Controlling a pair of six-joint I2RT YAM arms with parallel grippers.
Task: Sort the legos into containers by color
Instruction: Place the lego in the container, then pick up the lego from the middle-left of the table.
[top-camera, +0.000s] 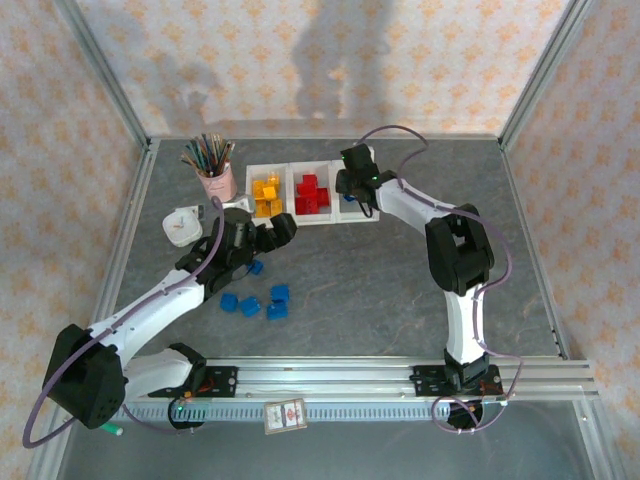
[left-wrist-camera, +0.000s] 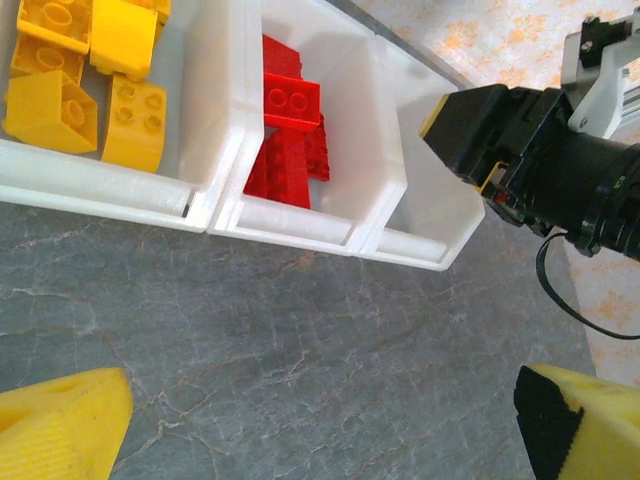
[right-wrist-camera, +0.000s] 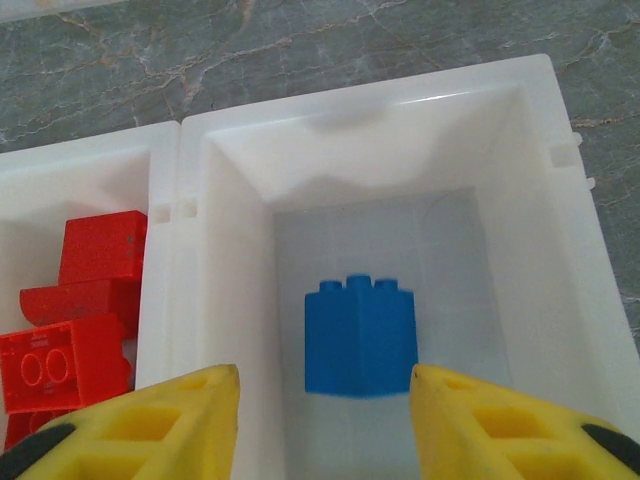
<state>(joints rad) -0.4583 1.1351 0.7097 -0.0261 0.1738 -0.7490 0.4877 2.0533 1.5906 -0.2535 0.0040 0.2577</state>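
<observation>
Yellow fingers (right-wrist-camera: 170, 420) of the right tool (right-wrist-camera: 325, 400) stood parted above a blue lego (right-wrist-camera: 358, 338) lying in the rightmost container (right-wrist-camera: 560, 200). Loose blue legos (top-camera: 250, 305) lay on the tabletop (top-camera: 380, 290) by the wide-open left tool (left-wrist-camera: 322, 400); light, rigid and slick, they probably want pinching across flat sides.

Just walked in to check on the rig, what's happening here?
Two arms are sorting legos by color into white bins. The right claw hangs open over the right bin, where one blue brick lies. The left claw is open above the table, holding nothing. Yellow bricks and red bricks are binned; several blue ones lie on the table.
</observation>
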